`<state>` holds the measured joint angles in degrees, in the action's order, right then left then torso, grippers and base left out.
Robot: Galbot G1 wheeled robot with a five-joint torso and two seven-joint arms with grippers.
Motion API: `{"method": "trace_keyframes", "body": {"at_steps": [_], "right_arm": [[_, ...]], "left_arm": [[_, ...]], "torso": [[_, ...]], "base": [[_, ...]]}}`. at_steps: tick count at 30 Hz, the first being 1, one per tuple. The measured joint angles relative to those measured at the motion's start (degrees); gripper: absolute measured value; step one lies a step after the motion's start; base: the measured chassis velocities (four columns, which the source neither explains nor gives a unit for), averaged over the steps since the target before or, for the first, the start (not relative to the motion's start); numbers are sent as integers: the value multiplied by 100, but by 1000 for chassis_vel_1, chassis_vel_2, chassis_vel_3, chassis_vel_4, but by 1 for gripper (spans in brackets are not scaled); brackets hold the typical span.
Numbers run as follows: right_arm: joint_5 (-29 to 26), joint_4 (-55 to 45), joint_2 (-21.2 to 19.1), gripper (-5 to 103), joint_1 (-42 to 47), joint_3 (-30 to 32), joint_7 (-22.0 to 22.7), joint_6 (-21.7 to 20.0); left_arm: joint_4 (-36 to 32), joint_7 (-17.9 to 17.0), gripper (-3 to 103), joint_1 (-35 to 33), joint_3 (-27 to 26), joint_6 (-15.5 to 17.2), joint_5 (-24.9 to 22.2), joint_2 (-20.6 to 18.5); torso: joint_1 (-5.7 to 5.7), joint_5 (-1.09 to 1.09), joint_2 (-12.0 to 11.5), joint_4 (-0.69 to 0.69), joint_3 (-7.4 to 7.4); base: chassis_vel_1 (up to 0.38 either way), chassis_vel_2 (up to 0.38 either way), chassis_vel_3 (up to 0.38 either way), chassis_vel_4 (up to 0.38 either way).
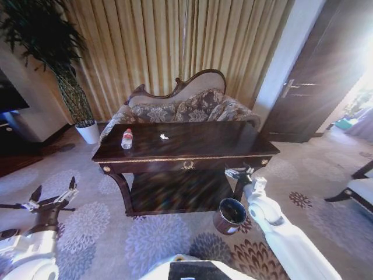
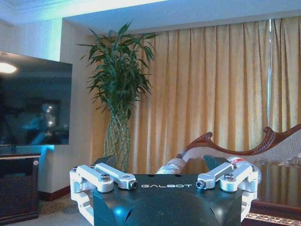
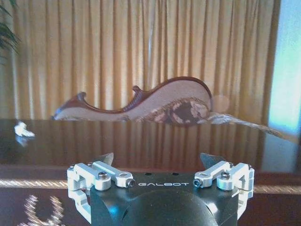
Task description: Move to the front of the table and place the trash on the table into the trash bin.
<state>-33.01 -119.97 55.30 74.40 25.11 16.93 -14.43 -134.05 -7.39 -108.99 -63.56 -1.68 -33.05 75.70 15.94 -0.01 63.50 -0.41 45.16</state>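
The robot faces the bench [image 1: 192,146], mid-frame in the head view, so the approach looks about done; nothing is binned yet. The bottle [image 1: 126,139] lies on its left part, a white scrap [image 1: 164,137] near the centre. The bin [image 1: 228,216] sits on the carpet, lower right of centre. The left gripper [image 1: 53,197] hangs spread at lower left, off the bench; the right gripper [image 1: 240,172], also spread and empty, sits by the bench's front edge. "GALBOT" reads on both gripper housings; the bottle label is unreadable.

Bottle [image 1: 127,139], scrap [image 1: 164,136] on table [image 1: 192,153], bin [image 1: 229,215] beside it
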Motion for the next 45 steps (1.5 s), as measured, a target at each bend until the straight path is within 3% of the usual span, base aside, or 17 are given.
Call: {"method": "trace_keyframes", "body": {"at_steps": [30,41,45], "right_arm": [[-57,-130,-80,100,-113,-112,54,104],[-168,-223,-110,100,-86,-73,47,108],[-199,-258,-114,100,-86,-86,45,95]], "left_arm": [[-73,37,100,3,24,-27,9,-46],[-86,233,100,41,24,-27,-252,-151],[-86,460,100,22,-6,-18,-375,-168]], "torso": [[0,1,0,0,0],[2,1,-2,0,1],[3,0,-3,-1,2]], "base": [[-26,28,26,-26],[-146,144,146,-145],[-81,94,84,-98]]}}
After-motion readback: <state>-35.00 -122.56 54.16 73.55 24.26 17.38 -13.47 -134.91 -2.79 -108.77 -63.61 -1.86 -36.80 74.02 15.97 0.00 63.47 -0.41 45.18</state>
